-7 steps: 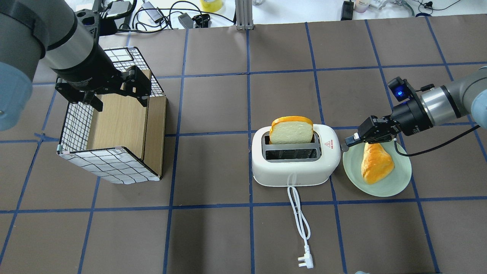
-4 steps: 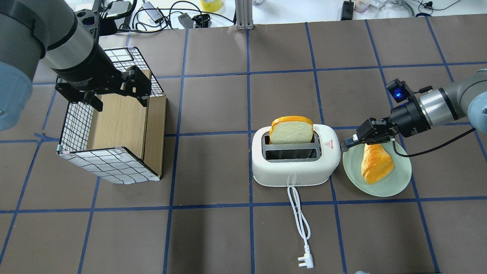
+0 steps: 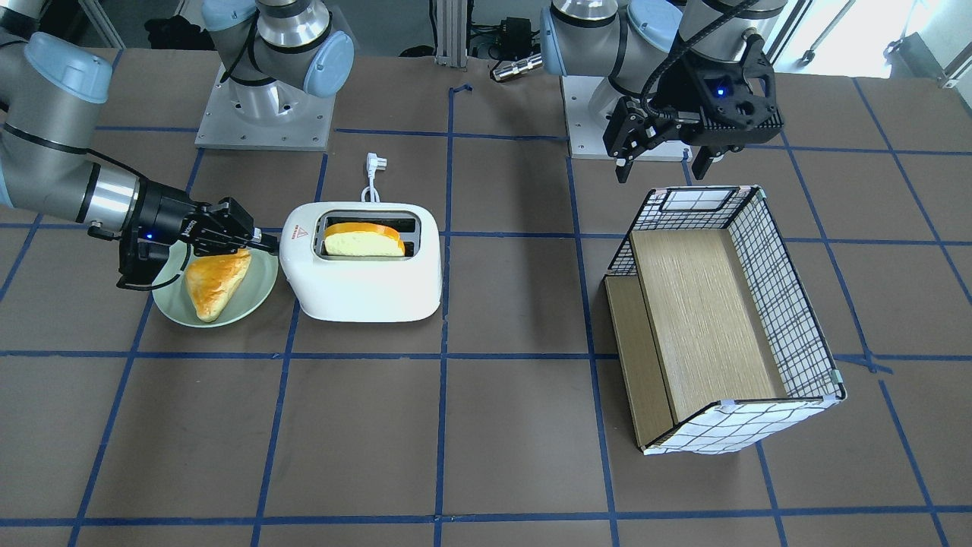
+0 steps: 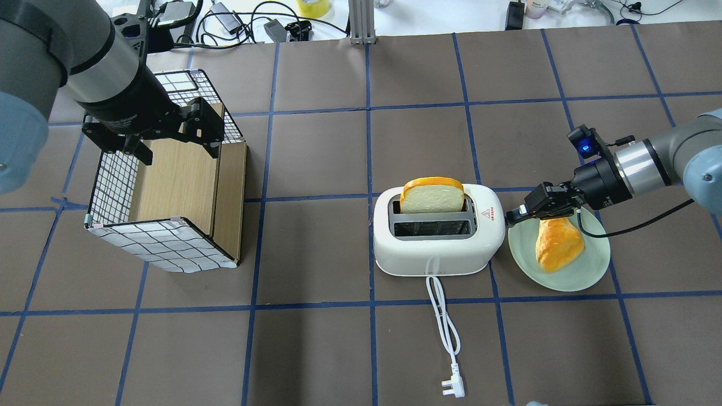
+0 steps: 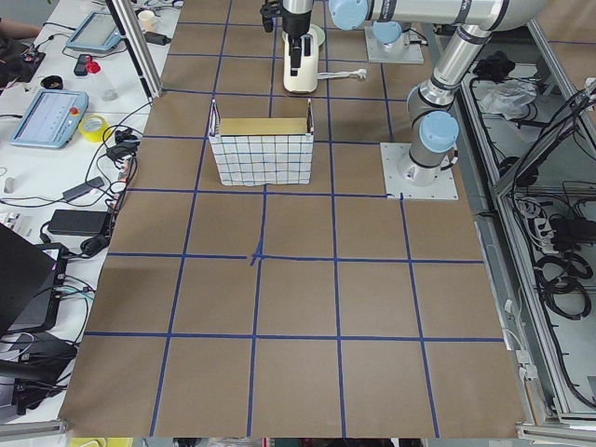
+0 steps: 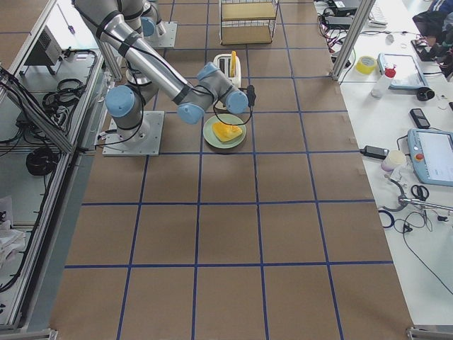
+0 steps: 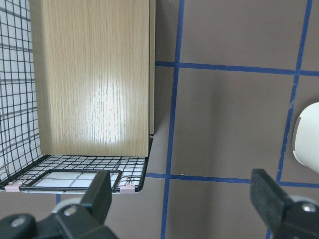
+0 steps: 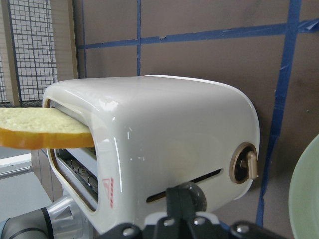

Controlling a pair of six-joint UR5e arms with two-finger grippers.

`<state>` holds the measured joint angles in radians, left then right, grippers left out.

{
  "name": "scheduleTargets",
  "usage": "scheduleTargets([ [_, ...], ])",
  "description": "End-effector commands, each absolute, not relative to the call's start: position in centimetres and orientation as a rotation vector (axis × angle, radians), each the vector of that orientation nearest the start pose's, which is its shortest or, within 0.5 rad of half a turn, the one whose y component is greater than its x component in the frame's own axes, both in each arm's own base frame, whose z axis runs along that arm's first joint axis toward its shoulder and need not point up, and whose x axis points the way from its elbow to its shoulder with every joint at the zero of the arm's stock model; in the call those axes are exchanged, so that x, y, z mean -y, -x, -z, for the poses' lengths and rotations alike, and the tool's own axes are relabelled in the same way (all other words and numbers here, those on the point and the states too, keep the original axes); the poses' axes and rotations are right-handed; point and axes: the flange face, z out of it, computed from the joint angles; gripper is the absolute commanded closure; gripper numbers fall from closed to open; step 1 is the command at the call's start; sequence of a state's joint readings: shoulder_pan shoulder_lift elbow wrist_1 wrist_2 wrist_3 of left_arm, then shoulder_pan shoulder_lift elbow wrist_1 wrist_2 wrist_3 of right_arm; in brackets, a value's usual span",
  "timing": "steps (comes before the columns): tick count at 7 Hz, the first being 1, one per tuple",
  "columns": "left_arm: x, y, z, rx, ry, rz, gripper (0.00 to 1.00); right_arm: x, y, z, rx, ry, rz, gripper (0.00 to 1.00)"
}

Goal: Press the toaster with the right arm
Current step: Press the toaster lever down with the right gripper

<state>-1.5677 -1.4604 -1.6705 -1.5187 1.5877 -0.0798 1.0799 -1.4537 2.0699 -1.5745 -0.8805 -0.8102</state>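
Your right arm (image 4: 643, 163) comes in low from the robot's right side, forearm close to level, wrist angled down toward the toaster (image 4: 437, 256). The right gripper (image 4: 512, 215) has its fingers pressed together, and their tips meet the small grey lever knob (image 8: 192, 196) at the slot in the toaster's right end. The toaster stands near the middle of the table (image 4: 338, 349), with a slice of bread (image 4: 431, 197) upright in the slot farther from the robot. Its cord (image 4: 443, 321) runs toward the robot and ends in a plug (image 4: 453, 388). Watch the edges here. The gripper passes over the green plate (image 4: 586, 270) and above the tip of the pastry (image 4: 558, 239) lying on it, and the plate sits just beside the toaster's right end. Your left gripper (image 3: 662, 161) hangs with its fingers spread wide above the far rim of the grid-patterned box (image 4: 180, 180). That box is well apart from the toaster, with a wide stretch of brown table between them.
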Motion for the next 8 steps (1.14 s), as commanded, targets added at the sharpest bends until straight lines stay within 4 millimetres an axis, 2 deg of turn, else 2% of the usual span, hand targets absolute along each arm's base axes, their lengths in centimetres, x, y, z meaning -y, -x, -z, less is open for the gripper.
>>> scheduleTargets([
  [1,45.1,13.0,-49.6,-3.123,0.13,0.099,0.0,45.4,2.0,-22.9,-2.252,0.123,-0.066,1.0],
  [5,45.1,13.0,-49.6,-3.123,0.13,0.099,0.0,45.5,2.0,-21.4,-2.257,0.149,-0.05,1.0],
  [7,45.1,13.0,-49.6,-3.123,0.13,0.099,0.0,45.5,2.2,-21.9,-2.275,0.13,-0.061,1.0],
  [8,45.1,13.0,-49.6,-3.123,0.13,0.099,0.0,45.8,2.4,-22.4,-2.294,0.001,-0.112,1.0],
])
